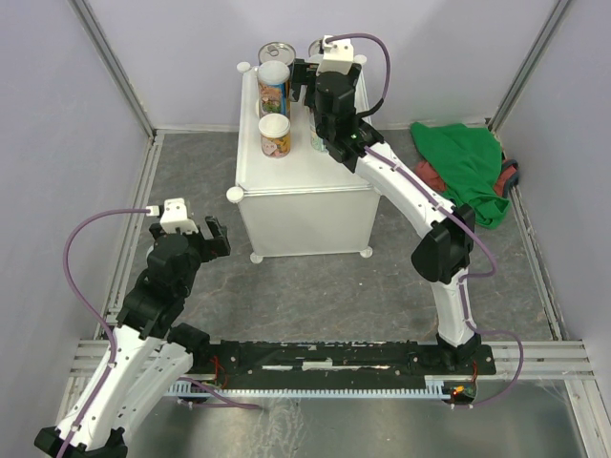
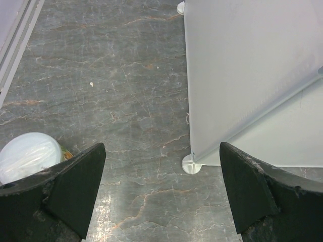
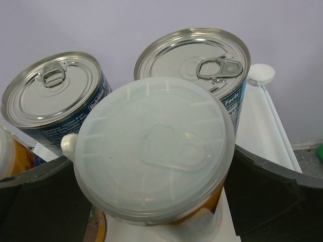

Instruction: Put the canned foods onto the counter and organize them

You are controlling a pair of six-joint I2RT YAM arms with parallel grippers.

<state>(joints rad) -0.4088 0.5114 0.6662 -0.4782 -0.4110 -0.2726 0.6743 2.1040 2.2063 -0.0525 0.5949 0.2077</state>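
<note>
A white-lidded can point(image 3: 151, 151) fills the gap of the right end effector point(image 3: 156, 199); two pull-tab cans point(image 3: 50, 96) stand just beyond. Ahead of the left end effector point(image 2: 161, 186) lies bare floor point(image 2: 126, 101), with the counter point(image 2: 242, 75) wall to its right.

Right wrist camera, and there's print! The blue-labelled metal can with the silver pull-tab top point(image 3: 50, 96), on the picture's left, shows "Nutrition" in a white panel. Fine lines beneath seem to begin "Ingredients: Chicken Broth". The second blue-labelled silver-topped can point(image 3: 194, 63) gives "Fact", cut off at its edge. The white-lidded orange can point(image 3: 154, 148) in front hides its label. From overhead, every label is too small to read.
</note>
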